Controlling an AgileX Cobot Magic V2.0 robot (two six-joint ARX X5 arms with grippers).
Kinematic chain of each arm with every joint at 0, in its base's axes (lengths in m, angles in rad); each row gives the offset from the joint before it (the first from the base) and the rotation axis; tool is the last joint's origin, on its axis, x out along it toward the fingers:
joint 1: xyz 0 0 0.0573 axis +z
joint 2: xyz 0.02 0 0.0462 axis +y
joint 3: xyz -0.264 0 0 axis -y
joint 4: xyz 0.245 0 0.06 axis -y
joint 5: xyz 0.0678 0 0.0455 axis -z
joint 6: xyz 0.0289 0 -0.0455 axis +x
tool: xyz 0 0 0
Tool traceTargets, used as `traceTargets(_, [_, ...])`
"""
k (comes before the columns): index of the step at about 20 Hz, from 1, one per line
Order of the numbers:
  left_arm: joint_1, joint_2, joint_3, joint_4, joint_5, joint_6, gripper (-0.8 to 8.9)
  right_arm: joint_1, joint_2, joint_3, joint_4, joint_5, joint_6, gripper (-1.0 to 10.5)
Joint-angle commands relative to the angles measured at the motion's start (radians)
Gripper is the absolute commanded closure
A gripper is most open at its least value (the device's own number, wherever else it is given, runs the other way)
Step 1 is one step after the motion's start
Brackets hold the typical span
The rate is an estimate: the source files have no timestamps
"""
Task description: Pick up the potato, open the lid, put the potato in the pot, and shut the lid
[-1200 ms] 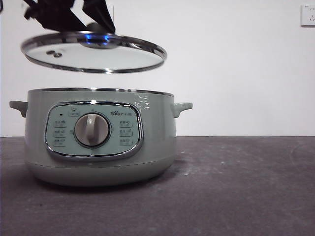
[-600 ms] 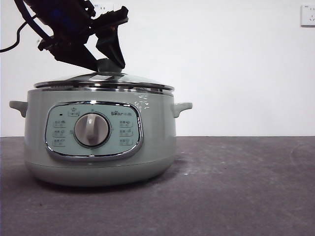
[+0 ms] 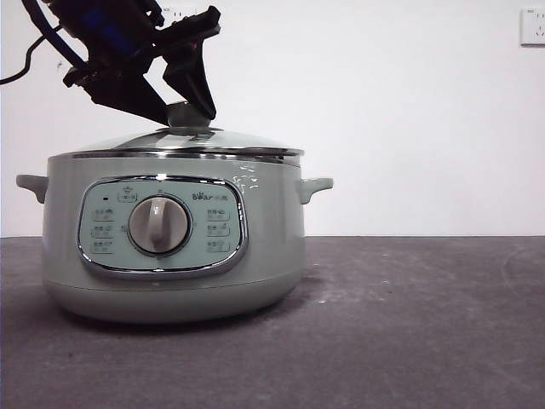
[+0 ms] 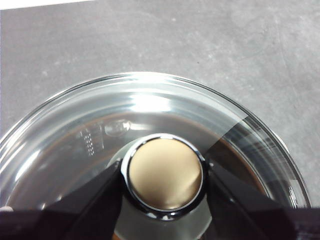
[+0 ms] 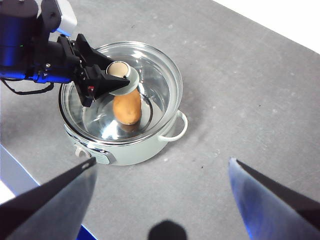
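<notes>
The round, smooth sage-green pot [image 3: 174,247] stands on the gray table [image 3: 409,324], its domed glass lid [image 3: 183,145] seated on the rim. The left gripper [image 3: 189,112] clamps the knob [image 4: 165,173]. Inside lies the oval orange-brown potato [image 5: 128,107], its long axis running across the pot's floor. The right gripper [image 5: 162,192] hangs open above.

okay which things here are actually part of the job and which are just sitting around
Part of the job: pot; lid seated on it, left gripper shut on the knob; potato inside; right gripper open, waiting above.

Just there: table; wall socket.

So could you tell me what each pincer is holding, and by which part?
The left pincer grips the lid by its knob; the right pincer holds nothing.
</notes>
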Motion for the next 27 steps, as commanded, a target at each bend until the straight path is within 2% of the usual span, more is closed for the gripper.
traceTargets(1, [-0.006, 0.007, -0.010, -0.056, 0.019, -0.017, 8.22, 0.000, -0.002, 0.000, -0.011, 0.002, 0.010, 5.1])
traceTargets(8, [-0.003, -0.003, -0.010, -0.064, 0.002, -0.001, 7.99, 0.000, -0.002, 0.000, -0.011, 0.002, 0.010, 5.1])
traceTargets(9, [-0.003, -0.003, -0.010, -0.064, 0.002, -0.001, 7.11, 0.000, -0.002, 0.000, -0.011, 0.002, 0.010, 5.1])
traceTargets(11, [-0.003, -0.003, -0.010, -0.050, 0.003, -0.001, 4.26, 0.000, -0.001, 0.000, -0.011, 0.002, 0.010, 5.1])
traceTargets(12, [-0.003, -0.003, -0.010, -0.040, 0.004, -0.001, 3.58, 0.000, 0.000, 0.000, -0.011, 0.002, 0.010, 5.1])
traceTargets(17, [-0.005, -0.056, 0.033, -0.059, 0.004, 0.010, 3.60, 0.000, 0.000, -0.014, -0.003, 0.001, 0.008, 5.1])
traceTargets(22, [-0.032, -0.228, 0.056, -0.143, 0.007, 0.024, 3.78, 0.000, -0.008, -0.079, 0.017, 0.001, 0.010, 5.1])
traceTargets(23, [-0.038, -0.267, 0.056, -0.178, 0.007, 0.024, 3.78, 0.000, -0.020, -0.114, 0.045, 0.001, 0.010, 5.3])
traceTargets(24, [-0.044, -0.306, 0.056, -0.215, 0.007, 0.024, 3.79, 0.000, -0.041, -0.161, 0.083, 0.002, 0.010, 6.0])
traceTargets(25, [-0.052, -0.345, 0.056, -0.254, 0.006, 0.024, 4.16, 0.000, -0.068, -0.222, 0.135, 0.001, 0.010, 6.8])
traceTargets(26, [-0.060, -0.383, 0.056, -0.293, 0.006, 0.025, 5.29, 0.000, -0.100, -0.292, 0.194, 0.002, 0.010, 7.6])
traceTargets(27, [-0.068, -0.418, 0.056, -0.327, 0.004, 0.028, 6.82, 0.000, -0.137, -0.370, 0.261, 0.003, 0.010, 8.4])
